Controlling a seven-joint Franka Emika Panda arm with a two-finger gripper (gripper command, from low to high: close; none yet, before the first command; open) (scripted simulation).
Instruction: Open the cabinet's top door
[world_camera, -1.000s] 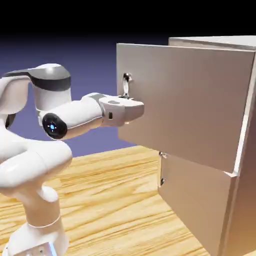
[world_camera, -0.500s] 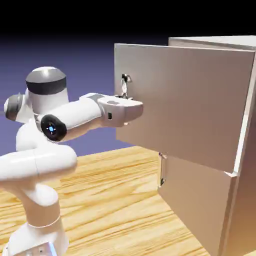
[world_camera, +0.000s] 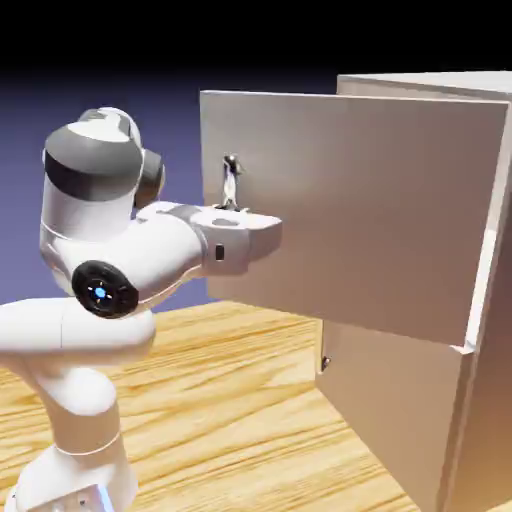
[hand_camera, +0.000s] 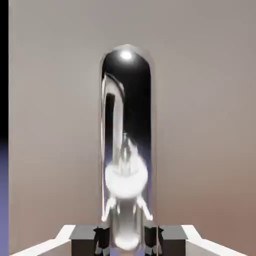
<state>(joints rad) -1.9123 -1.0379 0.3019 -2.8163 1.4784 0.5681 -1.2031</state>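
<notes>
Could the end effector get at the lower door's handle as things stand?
Probably not: the end effector is shut on the top door's handle, and the lower handle sits under the swung-out top door.

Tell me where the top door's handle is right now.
In the exterior view the handle stands upright near the top door's left edge, clamped by the gripper.

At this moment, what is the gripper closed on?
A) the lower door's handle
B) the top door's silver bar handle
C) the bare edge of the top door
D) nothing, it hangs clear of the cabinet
B: in the hand view the silver bar handle stands between the fingertips of the gripper, and in the exterior view the gripper sits at that handle on the top door, which stands swung out from the cabinet.
</notes>
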